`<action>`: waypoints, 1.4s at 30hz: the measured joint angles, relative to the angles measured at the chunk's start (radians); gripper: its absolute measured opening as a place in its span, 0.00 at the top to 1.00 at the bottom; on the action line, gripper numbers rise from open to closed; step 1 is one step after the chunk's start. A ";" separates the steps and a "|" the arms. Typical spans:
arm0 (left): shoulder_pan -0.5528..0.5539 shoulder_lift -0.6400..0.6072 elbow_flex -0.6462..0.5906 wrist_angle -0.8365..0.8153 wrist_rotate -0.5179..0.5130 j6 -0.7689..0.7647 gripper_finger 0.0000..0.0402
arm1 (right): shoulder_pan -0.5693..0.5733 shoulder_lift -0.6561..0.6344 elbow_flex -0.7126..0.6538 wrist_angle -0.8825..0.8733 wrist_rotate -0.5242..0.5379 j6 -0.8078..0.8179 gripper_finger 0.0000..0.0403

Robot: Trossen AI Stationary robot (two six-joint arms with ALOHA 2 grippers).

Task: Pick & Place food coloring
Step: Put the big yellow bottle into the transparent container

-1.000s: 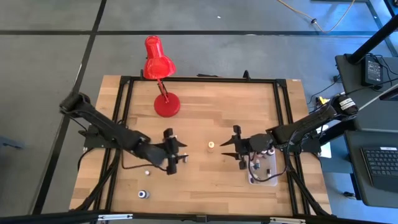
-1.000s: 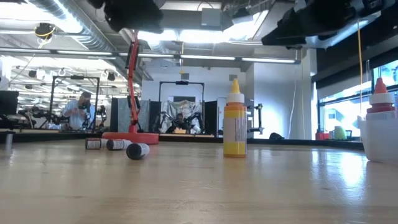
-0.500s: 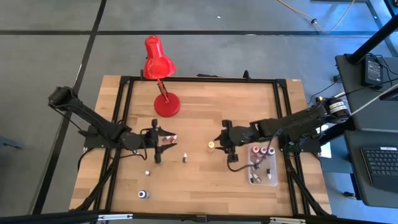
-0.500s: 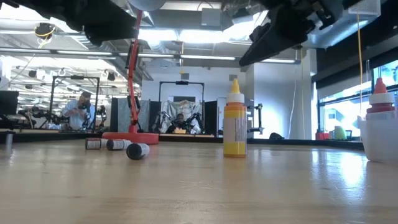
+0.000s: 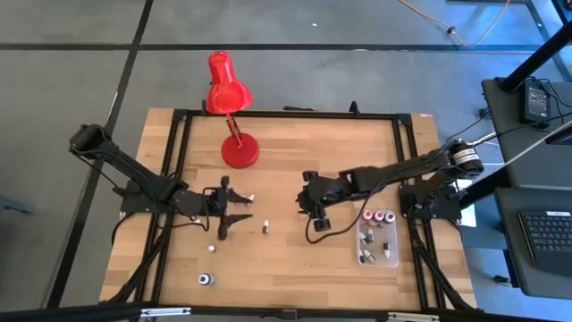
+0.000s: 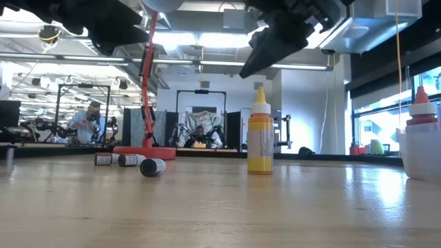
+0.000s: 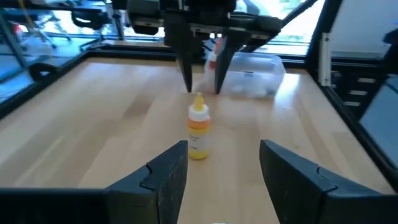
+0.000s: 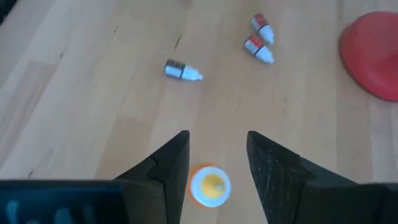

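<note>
The right tool hangs directly over the upright orange bottle, its two fingers spread apart with the pale cap showing in the gap between them, not yet touching. That line-up from above suits a straight descent onto the bottle, which stands alone near the middle of the bench and offers its narrow neck and body to a pinch from either side. The left tool waits farther off, also spread and empty, pointed across the bench at the same orange bottle, raised and level as if keeping clear of the working arm. Near it, three small bottles lie on their sides: a dark-bodied one and two red-banded ones close together, toward the red lamp's base. Beyond the right arm, the clear tub already holds several capped bottles standing upright, so it is likely the collecting place.
</note>
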 joint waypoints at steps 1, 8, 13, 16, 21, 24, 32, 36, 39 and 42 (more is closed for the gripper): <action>0.000 0.000 0.000 0.000 0.014 0.000 0.51 | 0.001 0.004 0.004 -0.007 -0.001 -0.002 0.60; -0.004 0.001 0.000 -0.004 0.122 0.000 0.52 | 0.000 0.009 0.007 -0.019 0.001 0.000 0.56; -0.004 0.001 0.001 -0.007 0.168 0.001 0.52 | -0.002 0.009 0.007 -0.023 0.043 -0.001 0.43; -0.004 0.001 0.001 -0.007 0.172 0.000 0.51 | -0.003 0.009 0.007 -0.028 0.035 -0.018 0.38; -0.004 0.001 0.001 -0.007 0.174 0.002 0.52 | 0.001 0.009 0.007 -0.025 0.059 0.073 0.34; -0.004 0.001 0.001 -0.007 0.174 0.003 0.52 | -0.001 0.009 0.007 -0.038 0.105 0.160 0.34; -0.003 0.001 0.001 -0.007 0.115 0.013 0.51 | -0.010 0.047 0.007 -0.075 0.047 0.131 0.34; -0.003 0.001 0.001 -0.007 0.085 0.054 0.52 | -0.010 0.079 0.007 -0.081 0.046 0.131 0.34; -0.003 0.001 0.001 -0.007 0.078 0.064 0.52 | -0.010 0.097 0.007 -0.080 0.046 0.131 0.34; -0.003 0.001 0.002 -0.007 0.077 0.065 0.52 | -0.010 0.103 0.007 -0.087 0.045 0.139 0.34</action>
